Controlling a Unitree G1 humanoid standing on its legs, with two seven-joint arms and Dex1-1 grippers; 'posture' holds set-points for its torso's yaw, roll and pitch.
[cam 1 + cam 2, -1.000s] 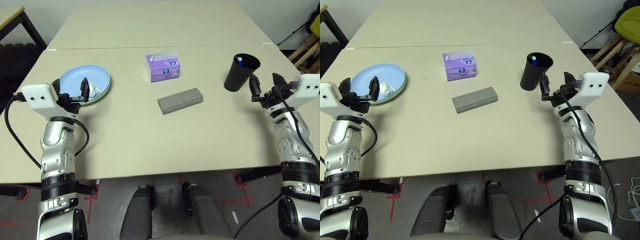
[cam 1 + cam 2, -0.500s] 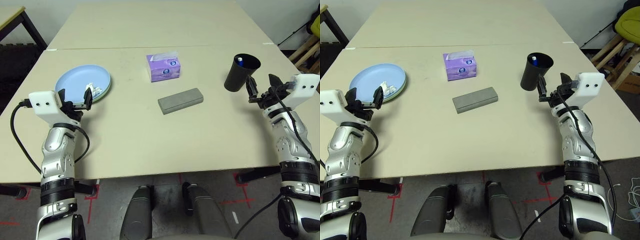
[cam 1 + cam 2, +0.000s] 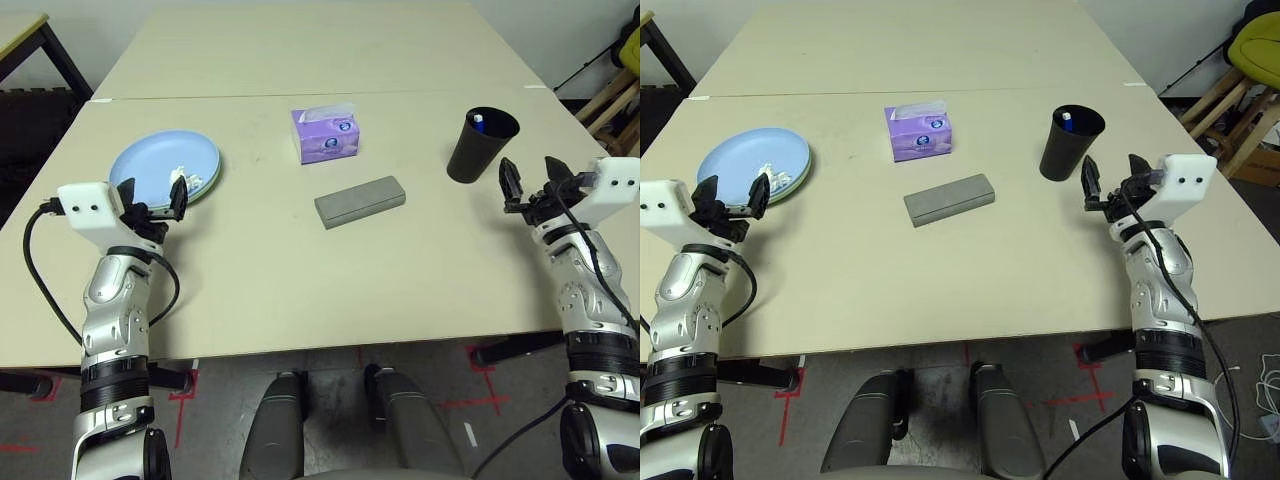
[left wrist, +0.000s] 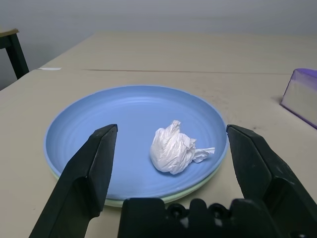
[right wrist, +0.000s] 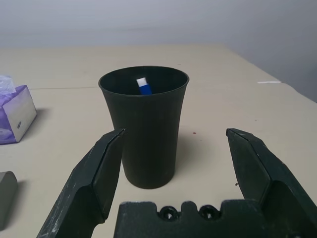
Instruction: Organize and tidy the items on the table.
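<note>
On the table (image 3: 250, 260) I see both grippers spread wide, empty: left gripper (image 3: 155, 200) facing the light blue plate (image 3: 150, 165), right gripper (image 3: 533, 185) facing the black tapered cup (image 3: 480, 145).

The right gripper (image 5: 171, 148) is standing wide open, and its two black fingers (image 5: 94, 173) are pointing toward the black tapered cup (image 5: 144, 130) without touching it. The cup is standing upright on the table (image 5: 223, 104). Inside it, the white blue-capped pen (image 5: 143, 87) is leaning against the far wall. The purple tissue box (image 5: 16, 113) and one end of the grey oblong glasses case (image 5: 6, 196) are lying well apart from the cup.
</note>
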